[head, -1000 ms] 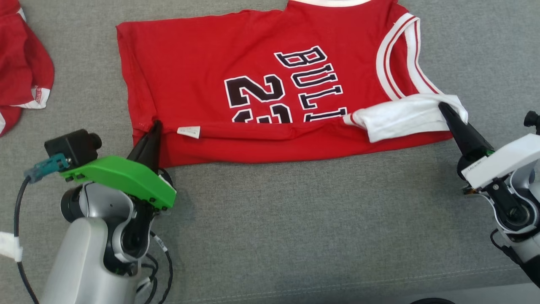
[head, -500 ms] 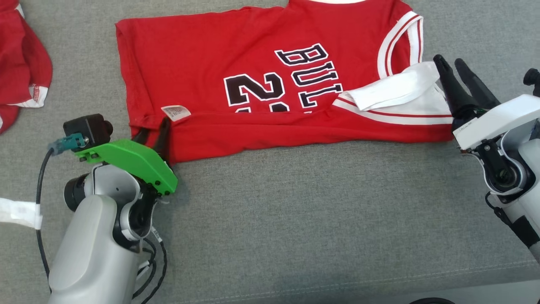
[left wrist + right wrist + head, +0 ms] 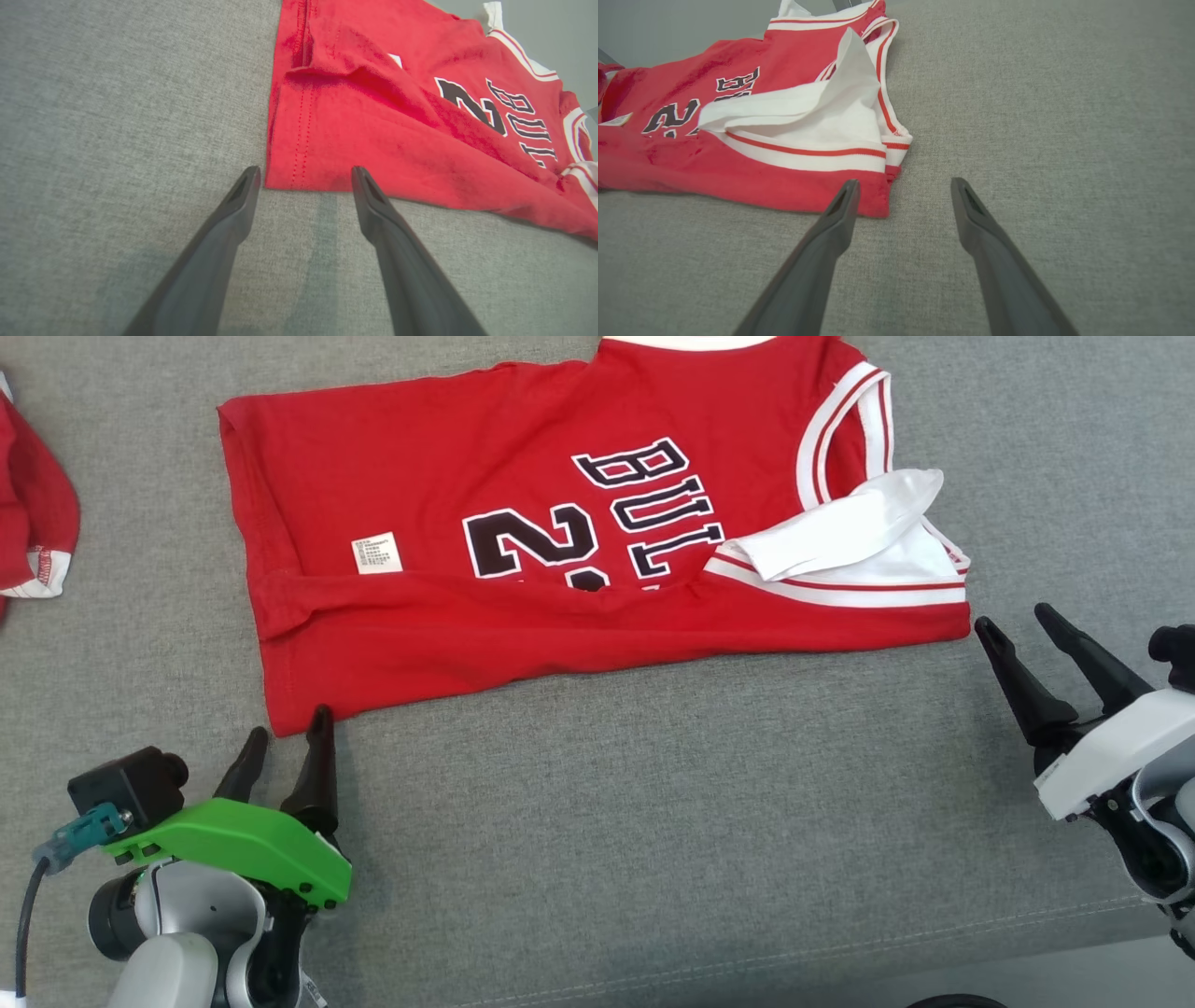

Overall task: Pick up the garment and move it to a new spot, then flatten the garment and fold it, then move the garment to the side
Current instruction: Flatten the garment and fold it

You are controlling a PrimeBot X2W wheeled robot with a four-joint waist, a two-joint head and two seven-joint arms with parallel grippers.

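Both tools are spread and empty. The left tool [image 3: 289,723] sits just beside the near-left corner of the red basketball jersey [image 3: 420,457], the right tool [image 3: 1013,617] just off its near-right corner. The jersey lies folded lengthwise on the grey fabric surface [image 3: 653,821].

Bright green wrist cover [image 3: 233,845], small dark dots along its lower edge, probably screws. Above the green cover: left gripper [image 3: 289,722], two long dark tapered fingers. Left of the cover: black box camera [image 3: 126,784], teal connector [image 3: 79,831], thin black cable [image 3: 23,915]. Below the cover: pale grey forearm [image 3: 173,975], black joint gaps. Far right of the cover: right gripper [image 3: 1013,616], same dark fingers, white wrist cover [image 3: 1111,756].
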